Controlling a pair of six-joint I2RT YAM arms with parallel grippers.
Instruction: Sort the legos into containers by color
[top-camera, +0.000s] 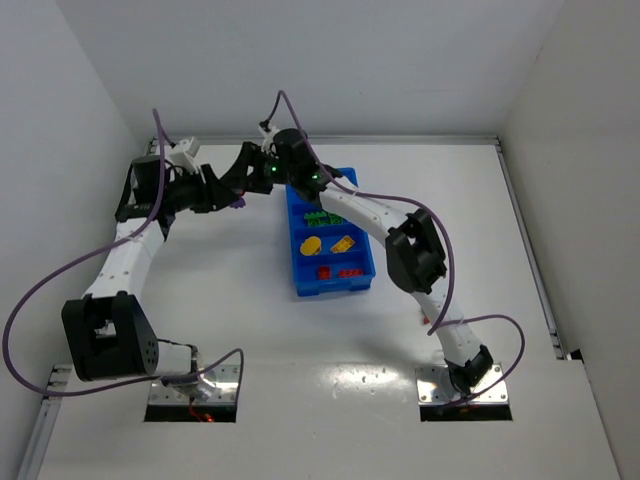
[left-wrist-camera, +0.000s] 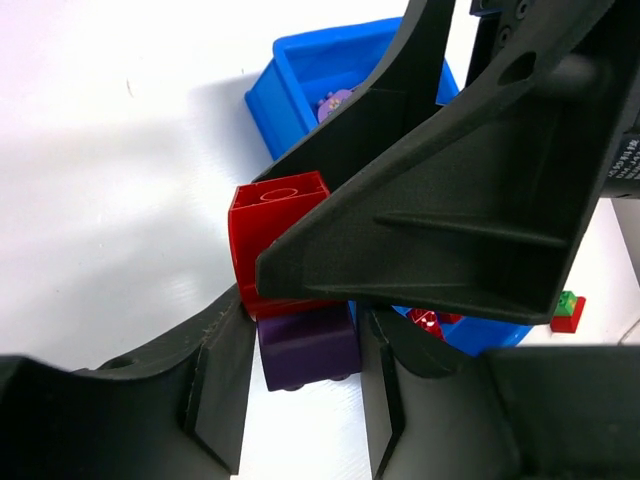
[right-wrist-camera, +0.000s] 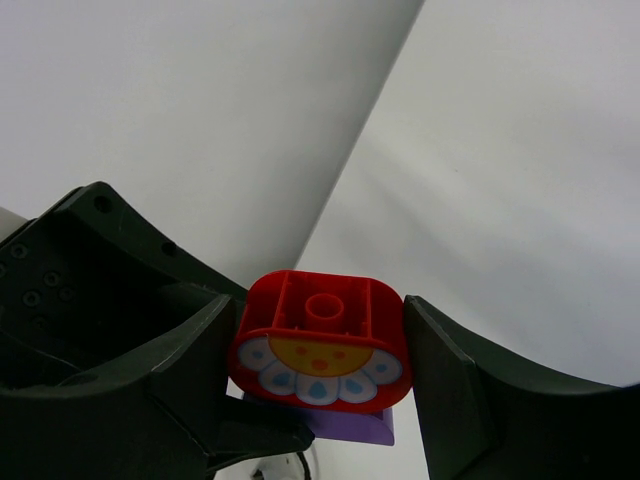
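Stacked pair held aloft near the surface's (top-camera: 200, 300) far edge, beside the blue tray (top-camera: 300, 285): left fingers (left-wrist-camera: 215, 400) clamp the purple lego (left-wrist-camera: 305, 350), right fingers (right-wrist-camera: 470, 400) clamp the red lego (right-wrist-camera: 320, 345). Risk: a skewed pull slips either piece, dropping it outside the tray.

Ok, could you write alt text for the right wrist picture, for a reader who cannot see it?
The right gripper is shut on a red block printed with a flower face. A purple block shows just below the red one. Behind are the other arm's black gripper, a grey wall and the white table.
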